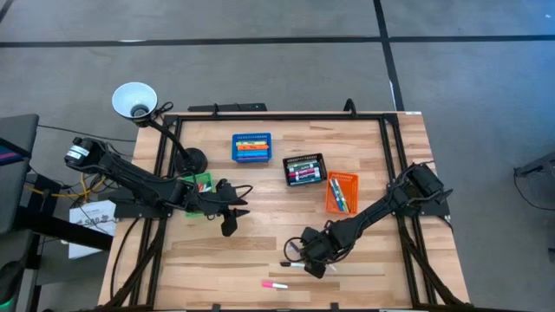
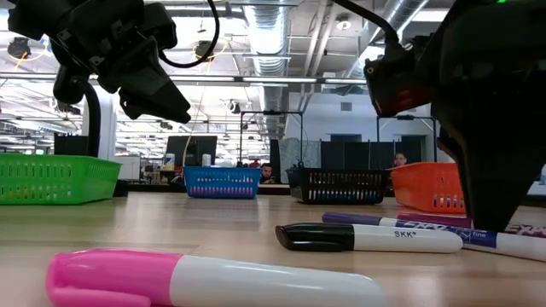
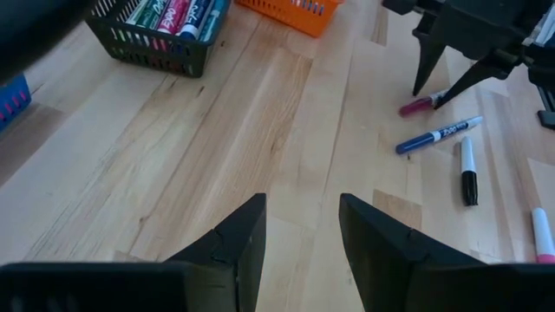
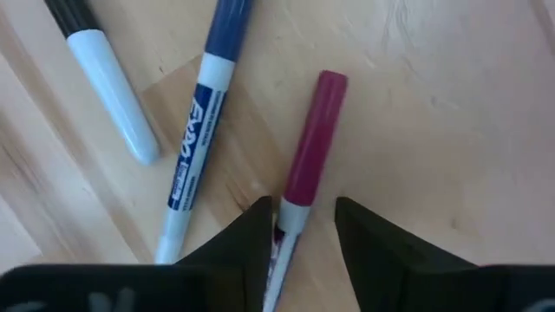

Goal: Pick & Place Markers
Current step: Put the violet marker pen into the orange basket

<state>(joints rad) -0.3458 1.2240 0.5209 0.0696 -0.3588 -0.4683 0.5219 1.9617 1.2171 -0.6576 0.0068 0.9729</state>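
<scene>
Right claw (image 4: 299, 227) is down on the tabletop (image 1: 260, 251), fingers straddling the magenta marker (image 4: 305, 156) but not yet clenched on it; left claw (image 3: 299, 234) waits released mid-table.

Four little bins sat on the wooden table (image 1: 260, 186) — green bin (image 1: 202, 183) near the left, blue bin (image 1: 251, 146) toward the back, black bin (image 1: 304, 170) in the middle, orange bin (image 1: 342, 192) just right of it. A white desk lamp (image 1: 134, 100) stood at the back-left corner — people sat in the room behind.
</scene>
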